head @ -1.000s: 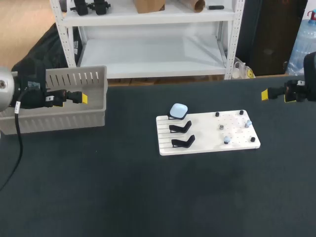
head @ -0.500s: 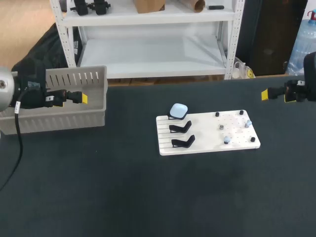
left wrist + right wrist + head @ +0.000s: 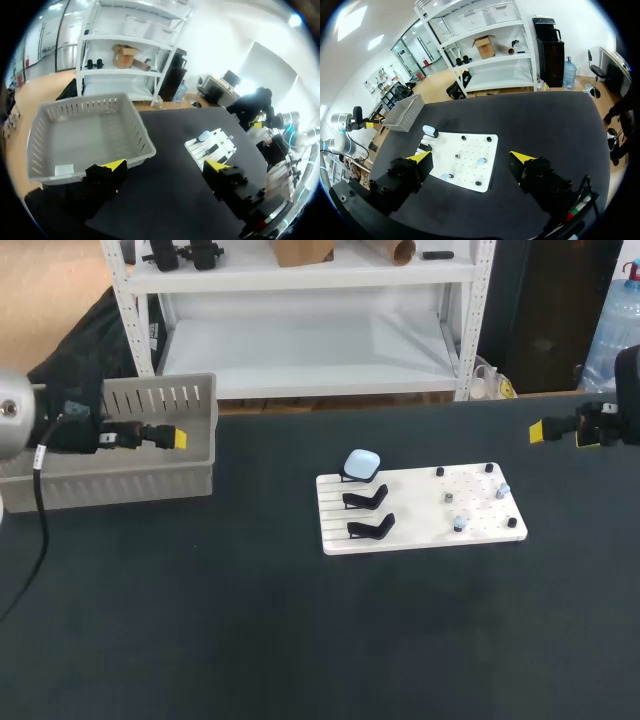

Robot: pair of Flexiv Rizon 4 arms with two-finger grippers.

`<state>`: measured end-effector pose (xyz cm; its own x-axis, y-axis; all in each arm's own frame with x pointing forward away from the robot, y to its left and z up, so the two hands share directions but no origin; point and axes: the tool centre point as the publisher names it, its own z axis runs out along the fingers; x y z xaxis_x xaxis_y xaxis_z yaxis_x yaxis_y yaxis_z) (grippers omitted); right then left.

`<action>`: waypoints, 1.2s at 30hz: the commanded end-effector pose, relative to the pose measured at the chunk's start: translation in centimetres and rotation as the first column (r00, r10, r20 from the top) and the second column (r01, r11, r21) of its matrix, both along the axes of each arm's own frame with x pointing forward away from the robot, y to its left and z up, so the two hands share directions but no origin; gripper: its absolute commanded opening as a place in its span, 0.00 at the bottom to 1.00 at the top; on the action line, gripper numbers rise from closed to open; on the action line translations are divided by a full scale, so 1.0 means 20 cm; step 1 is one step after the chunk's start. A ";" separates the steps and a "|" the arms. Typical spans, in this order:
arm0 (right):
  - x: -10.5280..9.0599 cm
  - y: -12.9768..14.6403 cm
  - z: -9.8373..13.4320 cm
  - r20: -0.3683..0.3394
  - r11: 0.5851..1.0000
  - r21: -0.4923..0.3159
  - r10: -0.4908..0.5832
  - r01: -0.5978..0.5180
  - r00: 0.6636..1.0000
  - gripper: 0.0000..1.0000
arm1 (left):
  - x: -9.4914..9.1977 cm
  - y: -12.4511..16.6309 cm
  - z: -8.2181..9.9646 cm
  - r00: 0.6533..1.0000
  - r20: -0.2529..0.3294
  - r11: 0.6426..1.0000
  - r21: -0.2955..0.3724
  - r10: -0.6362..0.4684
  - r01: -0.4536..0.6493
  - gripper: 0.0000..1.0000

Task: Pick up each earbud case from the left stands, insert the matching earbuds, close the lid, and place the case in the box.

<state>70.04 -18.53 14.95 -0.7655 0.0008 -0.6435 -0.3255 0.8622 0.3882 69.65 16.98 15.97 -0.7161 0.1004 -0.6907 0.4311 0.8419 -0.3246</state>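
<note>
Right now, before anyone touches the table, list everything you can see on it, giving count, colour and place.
table: one, black, under everything
basket: one, grey, slotted, far left
board: one, white, right of centre
stands: three, black, on the board's left half
earbud case: one, pale blue, on the farthest stand
earbuds: two, pale blue, on the board's right half
pegs: three, black, on the board's right half
left fingers: two, yellow-tipped, open, at the basket
right fingers: two, yellow-tipped, open, far right, away from the board
</note>
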 end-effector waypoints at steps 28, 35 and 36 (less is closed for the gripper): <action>0.00 0.00 0.00 -0.001 1.000 0.000 0.002 -0.002 1.000 1.00 | 0.27 -0.34 0.00 0.666 0.269 0.717 0.209 -0.696 0.665 1.00; 0.00 0.00 0.00 -0.001 1.000 0.000 0.002 -0.002 1.000 1.00 | 0.39 -0.46 -0.12 0.631 0.256 0.681 0.251 -0.732 0.688 1.00; 0.00 0.00 0.00 -0.001 1.000 0.000 0.002 -0.002 1.000 1.00 | 0.40 -0.48 -0.13 0.629 0.257 0.679 0.252 -0.734 0.689 1.00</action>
<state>70.04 -18.54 14.95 -0.7655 0.0009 -0.6435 -0.3254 0.8622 0.3882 75.33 9.70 14.98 -0.1303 0.5720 -0.8098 0.9425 0.3251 0.0779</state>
